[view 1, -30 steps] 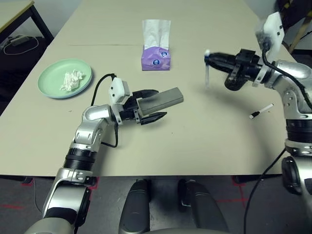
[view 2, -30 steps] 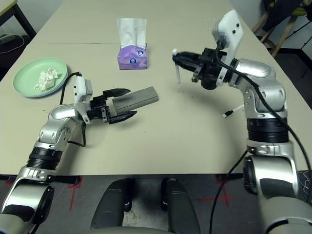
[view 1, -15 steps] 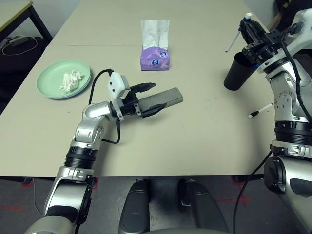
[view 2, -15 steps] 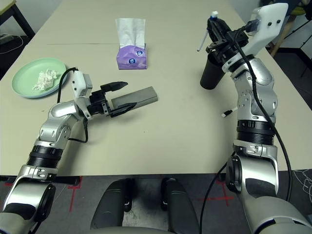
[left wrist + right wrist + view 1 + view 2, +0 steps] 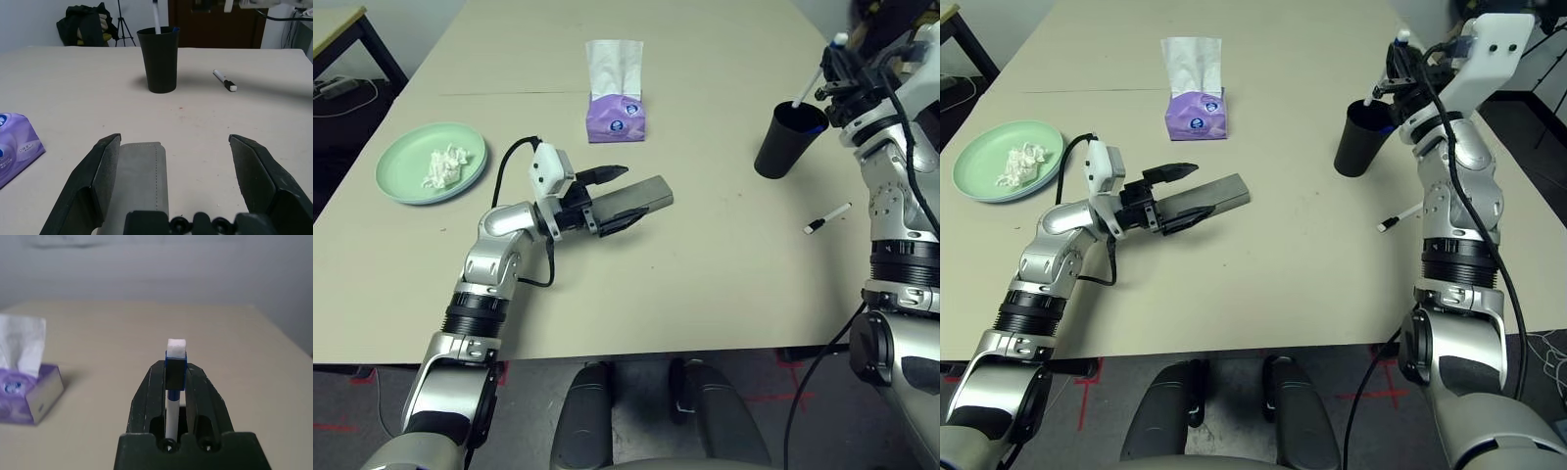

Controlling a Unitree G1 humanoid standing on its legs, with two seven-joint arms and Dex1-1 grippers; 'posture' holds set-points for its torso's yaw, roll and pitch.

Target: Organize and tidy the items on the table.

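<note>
Fingers of the left gripper point(image 5: 171, 161) spread wide around the grey case point(image 5: 628, 199) mid-tabletop, neither touching it. Right gripper point(image 5: 176, 382) pinches one marker point(image 5: 175, 363) over the cup point(image 5: 783, 139). Second marker point(image 5: 827, 218) near right edge. One plate point(image 5: 396, 174), one tissue wad point(image 5: 444, 164), left side.

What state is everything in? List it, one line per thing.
Left tool: open around the glasses case.
Glasses case: closed, lying flat on the table.
Right tool: shut on a marker.
Marker: capped, lower end in the black cup.
Black cup: upright.
Second marker: lying on table.
Tissue box: upright, tissue sticking out.
Green plate: holding a tissue wad.
</note>
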